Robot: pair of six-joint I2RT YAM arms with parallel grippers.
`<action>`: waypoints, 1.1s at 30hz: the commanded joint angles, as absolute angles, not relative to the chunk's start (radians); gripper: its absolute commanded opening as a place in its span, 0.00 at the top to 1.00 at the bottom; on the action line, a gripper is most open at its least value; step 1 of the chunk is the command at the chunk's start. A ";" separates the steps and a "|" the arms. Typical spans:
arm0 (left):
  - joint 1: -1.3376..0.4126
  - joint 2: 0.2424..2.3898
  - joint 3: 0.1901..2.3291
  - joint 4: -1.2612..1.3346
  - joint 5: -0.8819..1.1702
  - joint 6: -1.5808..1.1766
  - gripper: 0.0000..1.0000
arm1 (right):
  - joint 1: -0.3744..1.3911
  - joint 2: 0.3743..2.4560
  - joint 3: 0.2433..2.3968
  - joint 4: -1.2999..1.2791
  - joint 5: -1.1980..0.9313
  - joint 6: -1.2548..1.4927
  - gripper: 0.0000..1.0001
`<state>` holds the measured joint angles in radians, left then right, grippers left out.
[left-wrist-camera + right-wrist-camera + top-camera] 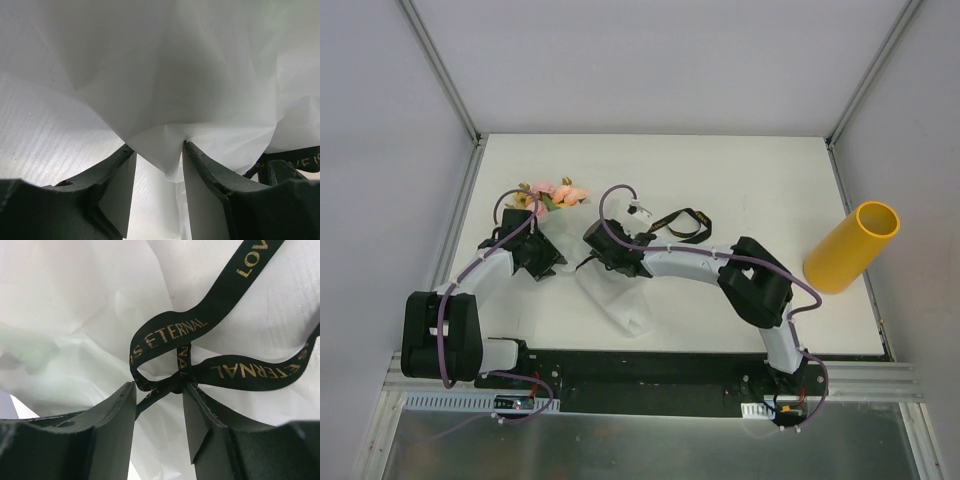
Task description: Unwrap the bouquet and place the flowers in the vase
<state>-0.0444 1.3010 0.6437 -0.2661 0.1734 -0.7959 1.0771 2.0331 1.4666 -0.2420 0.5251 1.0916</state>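
Status: bouquet (552, 198) wasn't unwrapped yet. Flowers (566, 192) lay at 10 o'clock on the desk (740, 180), heads clear of the paper (150, 75). Left hand (157, 146) was about half open with a paper fold between its fingers, probably to pin the wrap. Couldn't tell if it was clamped. Right hand (159, 385) was also half open, straddling the knot (172, 382) of the black ribbon (170, 335), presumably to undo it. Grip was unclear. Vase (850, 248) sat at 3 o'clock, well apart, likely parked until the stems came free.
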 commanded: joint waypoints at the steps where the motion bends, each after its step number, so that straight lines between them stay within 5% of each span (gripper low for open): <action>1: -0.040 1.301 0.647 -0.256 0.169 -0.788 0.57 | 1.074 2.065 1.522 -0.258 0.522 1.092 0.52; 7: -0.040 1.319 0.647 -0.244 0.178 -0.801 0.58 | 1.068 2.098 1.551 -0.293 0.517 1.104 0.55; 16: -0.040 1.319 0.637 -0.235 0.161 -0.810 0.64 | 1.063 1.988 1.441 -0.138 0.506 1.048 1.00; 19: -0.041 1.319 0.630 -0.233 0.144 -0.813 0.73 | 1.062 1.936 1.422 -0.117 0.506 1.020 1.00; 23: -0.041 1.316 0.629 -0.229 0.138 -0.818 0.98 | 1.062 1.893 1.401 -0.081 0.477 0.973 1.00; 33: -0.040 1.307 0.617 -0.230 0.113 -0.818 1.00 | 1.032 1.795 1.307 -0.029 0.414 0.950 1.00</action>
